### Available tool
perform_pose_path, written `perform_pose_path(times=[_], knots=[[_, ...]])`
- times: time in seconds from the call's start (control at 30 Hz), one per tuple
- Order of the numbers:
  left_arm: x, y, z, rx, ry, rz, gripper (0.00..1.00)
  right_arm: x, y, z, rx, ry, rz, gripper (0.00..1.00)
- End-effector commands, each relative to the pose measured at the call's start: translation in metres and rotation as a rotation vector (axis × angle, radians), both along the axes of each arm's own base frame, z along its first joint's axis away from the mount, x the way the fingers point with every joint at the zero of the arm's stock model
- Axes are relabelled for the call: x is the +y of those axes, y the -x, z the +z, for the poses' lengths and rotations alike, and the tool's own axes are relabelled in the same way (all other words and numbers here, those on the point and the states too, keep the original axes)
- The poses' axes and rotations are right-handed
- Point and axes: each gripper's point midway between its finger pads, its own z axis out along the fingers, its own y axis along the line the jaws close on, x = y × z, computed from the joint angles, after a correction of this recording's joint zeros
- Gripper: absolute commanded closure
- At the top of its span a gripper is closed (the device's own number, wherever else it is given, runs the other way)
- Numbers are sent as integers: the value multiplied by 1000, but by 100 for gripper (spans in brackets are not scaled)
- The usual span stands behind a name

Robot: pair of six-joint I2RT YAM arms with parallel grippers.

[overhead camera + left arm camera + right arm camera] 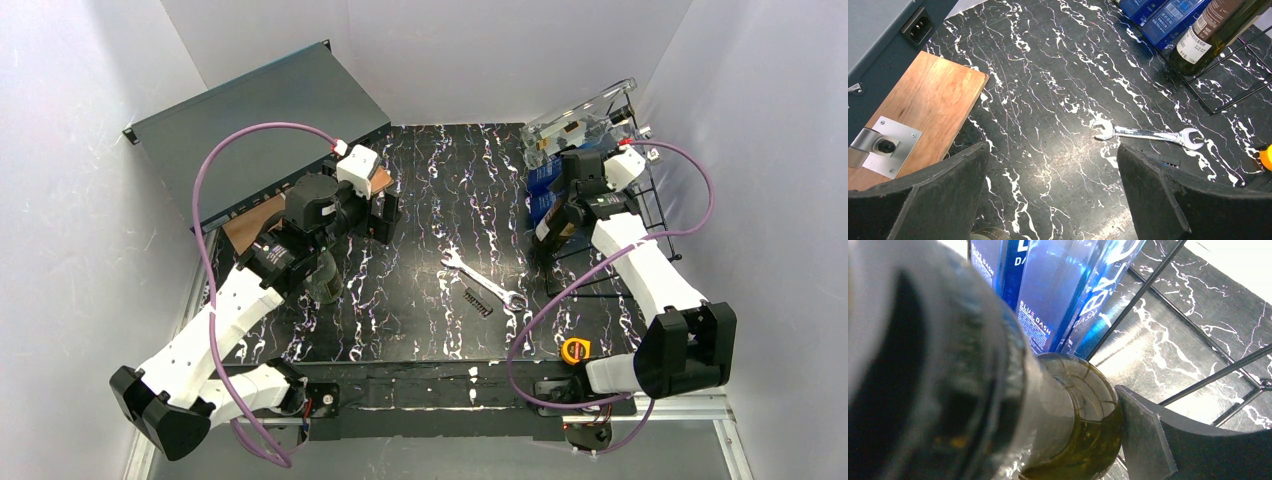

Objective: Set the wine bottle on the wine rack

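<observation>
The wine bottle (1215, 30) is dark green glass with a pale label and leans tilted, its base down among the wires of the black wine rack (1220, 95). In the top view the bottle (548, 228) sits at the rack's (655, 215) left end. My right gripper (568, 205) is shut on it. In the right wrist view the green glass (1083, 435) fills the gripper (1068, 425); one finger (1148, 435) presses its side and the other is hidden. My left gripper (1053, 200) hangs open over bare table, holding nothing.
Blue bottles (1163, 17) stand in the rack behind the wine bottle. A wrench (485, 278), a small black comb-like part (478, 303) and a yellow tape measure (574, 350) lie on the table. A wooden board (923, 110) and grey metal case (250, 125) sit left; a dark jar (325, 275) is under the left arm.
</observation>
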Motion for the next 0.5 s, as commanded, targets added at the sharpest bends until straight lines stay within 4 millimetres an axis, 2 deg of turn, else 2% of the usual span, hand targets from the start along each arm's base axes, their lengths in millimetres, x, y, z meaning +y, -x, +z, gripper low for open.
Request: perform_pose_path(times=[0.0, 0.47], knots=[[-3, -2, 1, -8, 10, -1, 2, -9, -9, 17, -100, -16, -81, 99], [-15, -9, -28, 19, -29, -8, 2, -9, -1, -6, -53, -73, -137, 99]])
